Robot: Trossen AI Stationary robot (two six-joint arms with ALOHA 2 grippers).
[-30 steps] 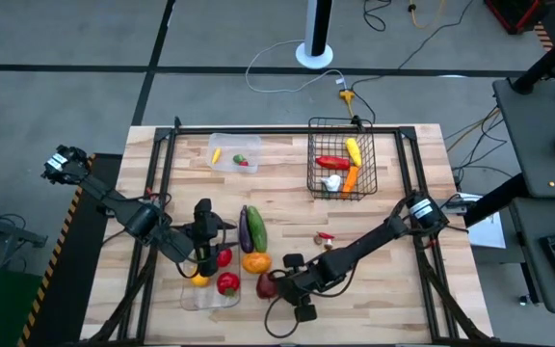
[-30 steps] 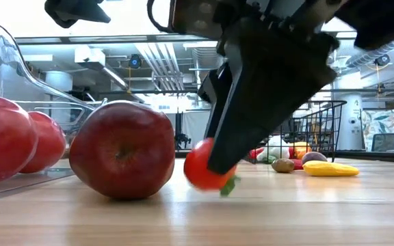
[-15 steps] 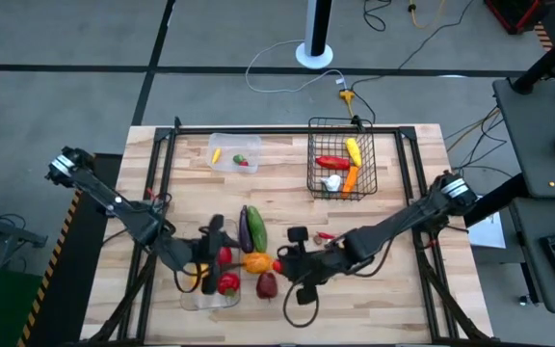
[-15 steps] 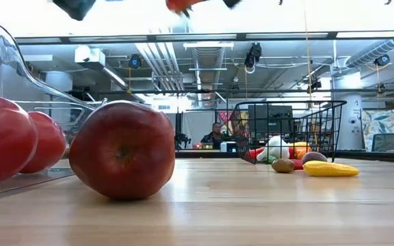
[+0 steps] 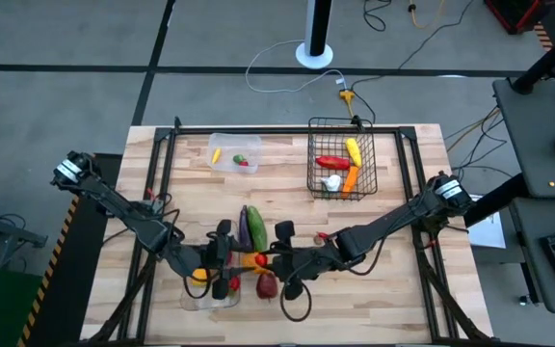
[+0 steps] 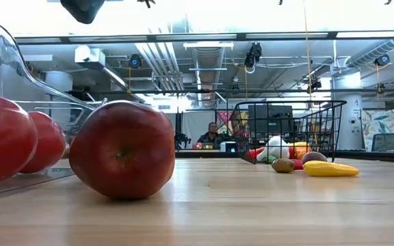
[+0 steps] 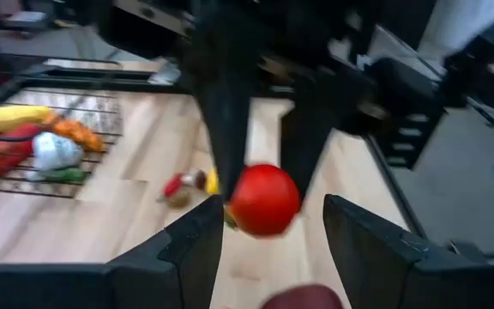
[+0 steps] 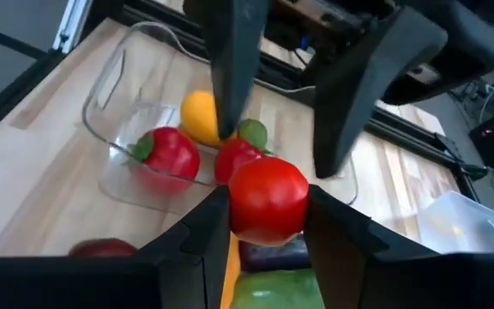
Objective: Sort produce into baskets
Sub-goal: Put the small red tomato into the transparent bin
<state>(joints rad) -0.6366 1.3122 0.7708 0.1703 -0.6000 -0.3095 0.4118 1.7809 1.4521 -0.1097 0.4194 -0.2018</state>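
Right gripper (image 8: 268,210) clamps a red tomato (image 8: 268,199) above the table beside the clear tray (image 8: 114,163), facing the left gripper (image 7: 268,232) with jaws empty and apart; risk: arms collide or tomato drops outside tray.

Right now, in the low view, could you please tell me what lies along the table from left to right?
Clear tray holding red produce → red apple → black wire basket → small brown piece → long yellow piece.
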